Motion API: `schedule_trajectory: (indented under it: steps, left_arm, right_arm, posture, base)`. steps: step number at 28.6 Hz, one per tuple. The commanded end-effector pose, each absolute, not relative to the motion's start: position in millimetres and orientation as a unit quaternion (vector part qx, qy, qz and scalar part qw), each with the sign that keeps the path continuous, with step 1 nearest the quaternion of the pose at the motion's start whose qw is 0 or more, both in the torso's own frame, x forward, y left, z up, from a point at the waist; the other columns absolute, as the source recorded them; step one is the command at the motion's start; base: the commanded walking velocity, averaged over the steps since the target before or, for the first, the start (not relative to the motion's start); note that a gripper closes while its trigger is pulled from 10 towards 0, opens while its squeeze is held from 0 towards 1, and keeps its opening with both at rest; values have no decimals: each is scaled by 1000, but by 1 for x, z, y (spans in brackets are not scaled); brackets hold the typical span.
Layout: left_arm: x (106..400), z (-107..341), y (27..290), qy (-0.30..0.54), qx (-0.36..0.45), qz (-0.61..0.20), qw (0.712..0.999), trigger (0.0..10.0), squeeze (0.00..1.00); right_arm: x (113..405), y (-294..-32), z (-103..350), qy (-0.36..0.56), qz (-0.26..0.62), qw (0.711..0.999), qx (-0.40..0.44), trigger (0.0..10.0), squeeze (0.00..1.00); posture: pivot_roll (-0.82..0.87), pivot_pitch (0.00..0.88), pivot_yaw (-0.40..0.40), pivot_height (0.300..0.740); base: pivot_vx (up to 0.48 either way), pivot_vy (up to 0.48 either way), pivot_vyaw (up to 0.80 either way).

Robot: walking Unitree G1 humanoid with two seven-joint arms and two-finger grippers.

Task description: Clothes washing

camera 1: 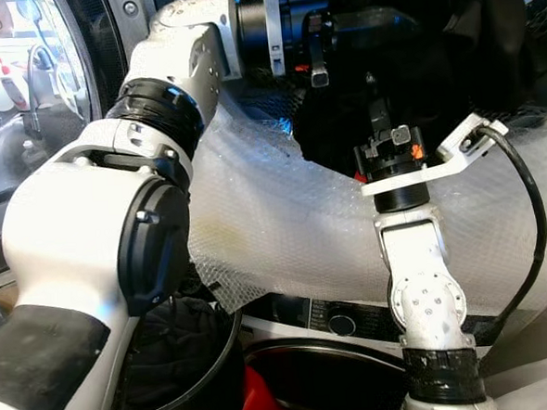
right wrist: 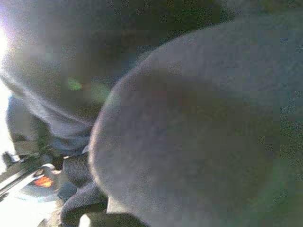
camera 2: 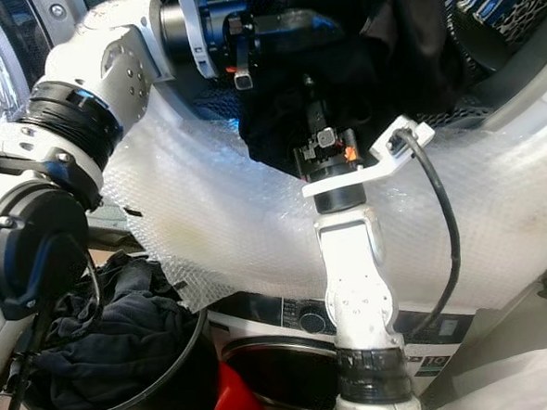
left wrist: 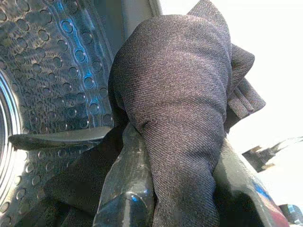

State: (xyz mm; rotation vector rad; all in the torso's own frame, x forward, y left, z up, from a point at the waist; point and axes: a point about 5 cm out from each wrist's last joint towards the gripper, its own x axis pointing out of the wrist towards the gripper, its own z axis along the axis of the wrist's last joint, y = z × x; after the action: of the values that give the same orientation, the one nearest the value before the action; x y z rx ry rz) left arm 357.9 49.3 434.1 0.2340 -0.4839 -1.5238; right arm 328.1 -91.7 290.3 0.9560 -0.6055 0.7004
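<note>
— Where are your grippers sitting right now?

— Your left gripper [left wrist: 175, 189] is up at the mouth of the washing machine, reaching in toward the drum [left wrist: 52, 71]. From its wrist view its two fingers [left wrist: 128, 189] are clamped on a fold of dark garment [left wrist: 180, 104], the cloth bunched between them (the dimpled drum wall is just behind it).

— And the right one?

— Your right gripper [camera 2: 312, 110] points up into the same dark cloth, below the left one and a little nearer. Its fingers are buried in the fabric, so you cannot tell whether they are apart or together; its wrist view is a blur of dark cloth pressed close.

— Where is the rest of the laundry?

— A pile of dark clothes lies in the round basket [camera 2: 185, 354] low at the near left. Bubble wrap [camera 1: 284, 223] drapes over the machine's front edge, beneath both arms.
</note>
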Motion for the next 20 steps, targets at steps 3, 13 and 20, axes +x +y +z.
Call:
schedule_trajectory:
  steps: [3,13,20]
  left_arm:
    - [347,467,59,-274,150,-649,694,10000,0]
    - [367,429,59,-213,268,-587,734,10000,0]
    - [373,433,58,-255,238,-520,780,10000,0]
  right_arm:
    - [346,-124,308,-332,244,792,449,0,0]
    - [344,-130,327,-365,278,753,471,0,0]
    - [332,-125,333,-377,354,722,459,0,0]
  posture:
    - [51,45,75,740]
    - [47,42,71,740]
    - [46,47,59,740]
  base:
    - [0,0,0]
    - [0,0,0]
    - [0,0,0]
